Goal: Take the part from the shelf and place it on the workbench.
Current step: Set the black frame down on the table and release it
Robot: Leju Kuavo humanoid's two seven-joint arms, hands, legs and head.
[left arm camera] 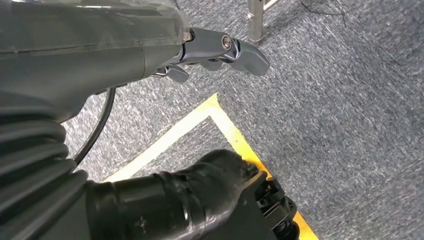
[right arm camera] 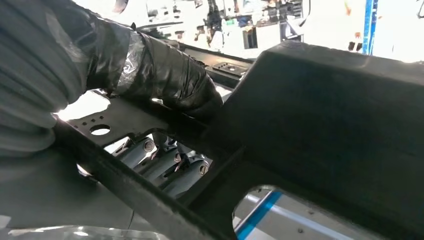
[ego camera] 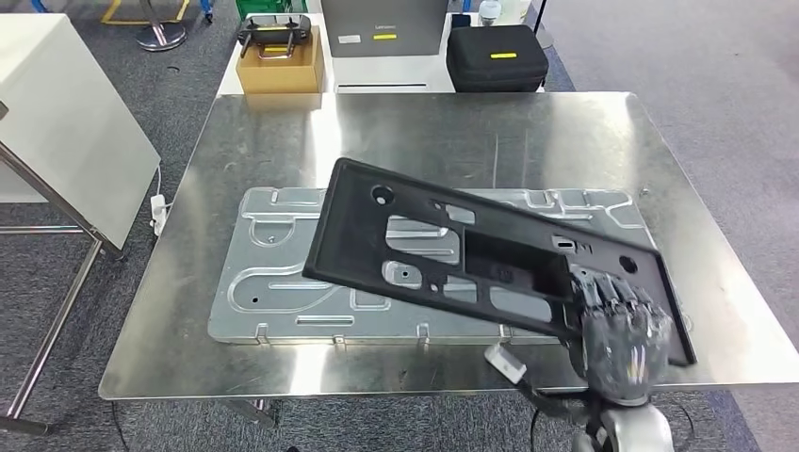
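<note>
A long black plastic part (ego camera: 443,252) with several cut-outs hangs tilted above the steel workbench (ego camera: 283,132). My right hand (ego camera: 622,325) grips its near right end, fingers over the top edge. In the right wrist view the taped thumb (right arm camera: 165,75) presses on one face of the black part (right arm camera: 330,130) and the fingers (right arm camera: 170,165) wrap the other face. The part's far left end is raised over a silver stamped panel (ego camera: 273,282) lying on the bench. My left hand (left arm camera: 220,50) hangs over grey carpet with its fingers loosely extended and nothing in them.
Behind the workbench stand a cardboard box (ego camera: 280,64) with a black tool on it, a grey laptop (ego camera: 382,26) and a black case (ego camera: 497,56). A white table (ego camera: 66,122) stands to the left. Yellow floor tape (left arm camera: 235,135) crosses the carpet.
</note>
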